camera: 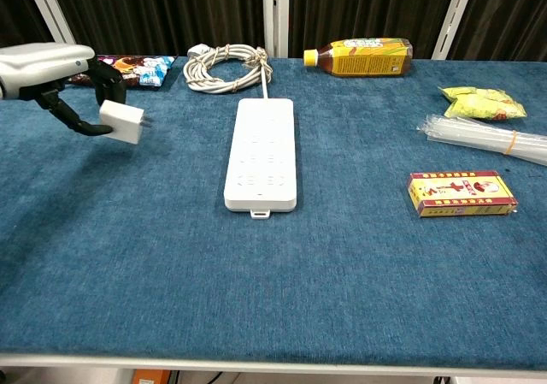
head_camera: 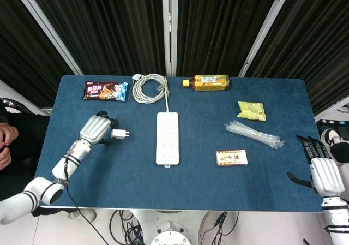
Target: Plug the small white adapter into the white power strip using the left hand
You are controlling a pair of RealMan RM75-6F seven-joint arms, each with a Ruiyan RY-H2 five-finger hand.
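Note:
My left hand (head_camera: 96,129) (camera: 53,73) holds the small white adapter (head_camera: 118,133) (camera: 121,121) above the table, well left of the white power strip (head_camera: 167,137) (camera: 262,151). The adapter's prongs point right, toward the strip. The strip lies flat in the middle of the blue table, its sockets facing up, with its cord (head_camera: 149,87) (camera: 224,66) coiled behind it. My right hand (head_camera: 323,171) is held up beside the table's near right corner with its fingers spread and nothing in it; the chest view does not show it.
A snack packet (head_camera: 104,90) lies at the far left and a yellow bottle (head_camera: 207,82) on its side at the back. On the right are a green-yellow packet (head_camera: 251,111), a clear bundle of straws (head_camera: 254,135) and a small red box (head_camera: 232,157).

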